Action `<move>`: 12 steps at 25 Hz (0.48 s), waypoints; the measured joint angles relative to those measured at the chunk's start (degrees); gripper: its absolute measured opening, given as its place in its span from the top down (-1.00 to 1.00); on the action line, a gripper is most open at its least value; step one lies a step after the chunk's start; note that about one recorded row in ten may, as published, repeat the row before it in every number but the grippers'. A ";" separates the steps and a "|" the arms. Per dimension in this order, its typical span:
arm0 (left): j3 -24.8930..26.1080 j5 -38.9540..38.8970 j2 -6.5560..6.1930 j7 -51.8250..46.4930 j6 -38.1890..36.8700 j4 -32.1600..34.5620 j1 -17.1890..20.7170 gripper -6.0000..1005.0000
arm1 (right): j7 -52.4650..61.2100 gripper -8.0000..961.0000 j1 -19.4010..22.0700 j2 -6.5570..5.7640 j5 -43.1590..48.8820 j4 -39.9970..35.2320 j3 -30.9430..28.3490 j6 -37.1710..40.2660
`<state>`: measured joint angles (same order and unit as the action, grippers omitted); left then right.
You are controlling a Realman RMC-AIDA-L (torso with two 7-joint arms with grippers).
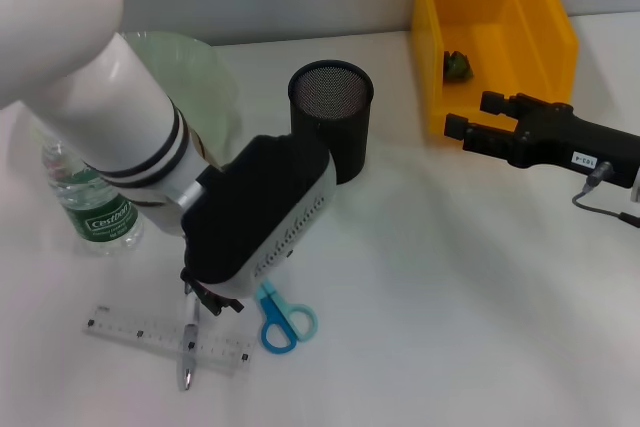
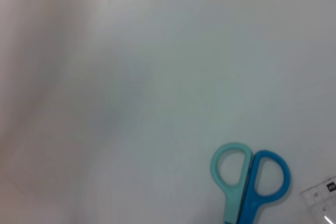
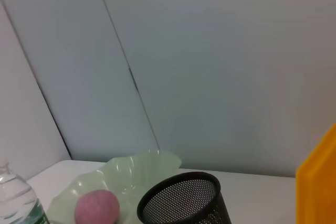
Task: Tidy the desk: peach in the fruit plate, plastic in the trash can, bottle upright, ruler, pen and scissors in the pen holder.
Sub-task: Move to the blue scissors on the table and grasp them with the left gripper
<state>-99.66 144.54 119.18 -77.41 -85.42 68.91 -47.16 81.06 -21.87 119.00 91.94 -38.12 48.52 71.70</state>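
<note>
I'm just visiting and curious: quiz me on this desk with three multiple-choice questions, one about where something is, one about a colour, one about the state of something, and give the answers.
1. Where is the peach?
A. in the green fruit plate
B. in the yellow bin
C. beside the scissors

2. What colour are the scissors' handles?
A. red and black
B. light and darker blue
C. all yellow

3. How does the water bottle stand?
A. lying on its side
B. upside down in the pen holder
C. upright

Answers:
1 A: the right wrist view shows the pink peach lying in the plate.
2 B: the left wrist view shows one pale blue loop and one darker blue loop.
3 C: the head view shows it standing on its base beside the left arm.
</note>
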 joint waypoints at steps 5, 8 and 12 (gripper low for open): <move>-3.55 0.04 0.00 -1.07 2.22 -0.19 -0.09 -0.59 | -0.64 -0.70 -0.75 0.00 0.00 0.34 0.00 0.07; -4.28 0.11 0.01 -1.53 2.48 -0.53 -0.39 -0.59 | -0.65 -0.70 -0.90 0.00 0.00 0.34 0.00 0.24; -4.09 0.04 0.00 -1.25 3.49 -2.17 -0.79 -0.59 | -0.67 -0.70 -1.14 0.00 0.00 0.34 0.00 0.23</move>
<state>-103.75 144.57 119.18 -78.66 -81.92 66.74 -47.94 80.39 -23.01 119.00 91.94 -37.78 48.52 71.93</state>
